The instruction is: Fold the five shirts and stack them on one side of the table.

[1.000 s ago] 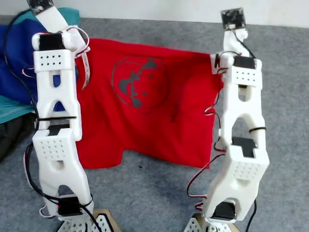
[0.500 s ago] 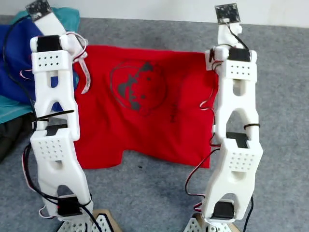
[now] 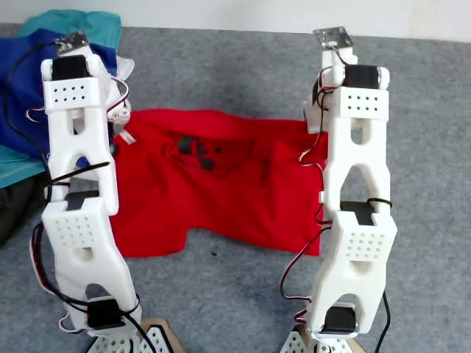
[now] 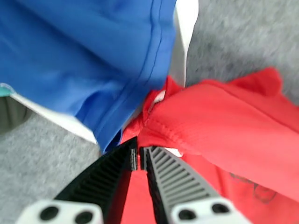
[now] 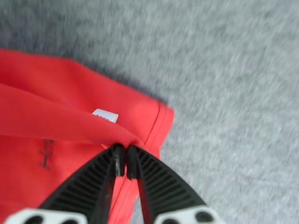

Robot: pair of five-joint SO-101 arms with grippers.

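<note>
Red shirt (image 3: 221, 198) lies across the middle of the grey worktop (image 3: 243, 66) in the high view, with its dark print (image 3: 199, 147) facing up. Its far part is bunched and rumpled, so the print looks squashed, while the near part lies flat with a sleeve spread toward 7 o'clock. The left arm (image 3: 77, 162) stands over the shirt's 9 o'clock edge and the right arm (image 3: 357, 162) over its 3 o'clock edge. Each wrist is above one far corner of the cloth. At 10 o'clock a blue shirt (image 3: 22, 81) sits in a heap, with a teal shirt (image 3: 85, 22) just beyond it toward 11 o'clock. A dark cloth (image 3: 13, 209) lies at the 9 o'clock edge of the worktop.

In the left wrist view, the left hand (image 4: 139, 158) has its ribbed fingers pressed together, pinching a gathered corner of the red shirt. The hem curls over right at the fingertips. The blue shirt lies close behind the pinch, touching the red cloth, and a strip of white fabric (image 4: 184, 28) shows along the blue shirt's edge, with grey worktop past it.

In the right wrist view, the right hand (image 5: 121, 161) is likewise closed, pinching a fold of the red shirt near its hemmed corner. The held layer is lifted above the layer beneath. A small white label (image 5: 105, 115) shows on the lower layer, just beside the fingertips.
</note>
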